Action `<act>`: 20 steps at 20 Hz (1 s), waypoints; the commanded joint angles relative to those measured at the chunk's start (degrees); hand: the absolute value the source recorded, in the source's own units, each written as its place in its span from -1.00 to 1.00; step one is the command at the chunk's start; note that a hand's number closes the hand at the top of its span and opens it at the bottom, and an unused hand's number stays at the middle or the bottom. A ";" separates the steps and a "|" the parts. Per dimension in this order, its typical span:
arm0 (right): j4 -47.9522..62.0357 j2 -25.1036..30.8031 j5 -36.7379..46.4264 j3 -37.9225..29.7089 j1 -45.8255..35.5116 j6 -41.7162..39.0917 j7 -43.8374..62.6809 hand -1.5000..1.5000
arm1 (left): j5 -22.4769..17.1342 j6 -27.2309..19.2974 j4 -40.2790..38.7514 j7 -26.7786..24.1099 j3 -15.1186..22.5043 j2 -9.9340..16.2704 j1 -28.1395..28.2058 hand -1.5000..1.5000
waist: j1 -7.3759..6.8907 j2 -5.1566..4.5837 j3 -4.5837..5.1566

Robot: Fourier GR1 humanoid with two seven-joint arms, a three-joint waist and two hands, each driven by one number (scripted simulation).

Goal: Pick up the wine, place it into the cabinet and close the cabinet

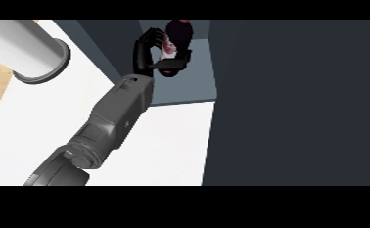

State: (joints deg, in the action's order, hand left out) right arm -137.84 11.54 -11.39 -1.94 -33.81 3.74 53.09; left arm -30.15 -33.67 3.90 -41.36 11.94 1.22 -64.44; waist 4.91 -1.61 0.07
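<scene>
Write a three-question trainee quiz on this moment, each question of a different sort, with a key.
1. True or false: the wine bottle lies flat on the white counter.
2. Which is curled round the bottle? A) the hand B) the grey cylinder C) nothing
3. Fill in: the bottle is held inside the open ____.

Key: 1 false; 2 A; 3 cabinet.
</scene>
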 commanded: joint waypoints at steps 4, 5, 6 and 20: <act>-1.38 -0.11 -2.33 -1.14 -1.74 0.54 0.90 -1.00 | 0.41 -3.56 -2.34 -0.68 -0.45 -1.00 1.10 1.00 | 0.34 -0.31 0.07; -1.98 -0.18 -3.52 -1.03 -0.97 -0.14 1.05 -1.00 | -0.14 -1.34 -2.09 0.65 -0.98 0.14 0.27 1.00 | 1.14 -0.61 0.06; -3.69 -0.35 -2.80 -0.06 -1.58 0.61 2.38 -1.00 | -1.17 -1.53 -1.54 0.56 -2.06 -1.00 0.46 1.00 | 1.38 -0.38 0.11; -2.03 -2.01 -3.32 0.96 -0.26 -0.47 0.55 -1.00 | -8.37 14.01 1.33 -0.21 -8.18 -1.22 7.57 1.00 | 3.16 -0.53 0.11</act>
State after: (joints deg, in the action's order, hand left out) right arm -137.39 9.98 -11.89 -1.34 -35.36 3.58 52.66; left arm -36.98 -22.32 4.87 -41.11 4.66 0.07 -59.18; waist 7.23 -2.26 0.17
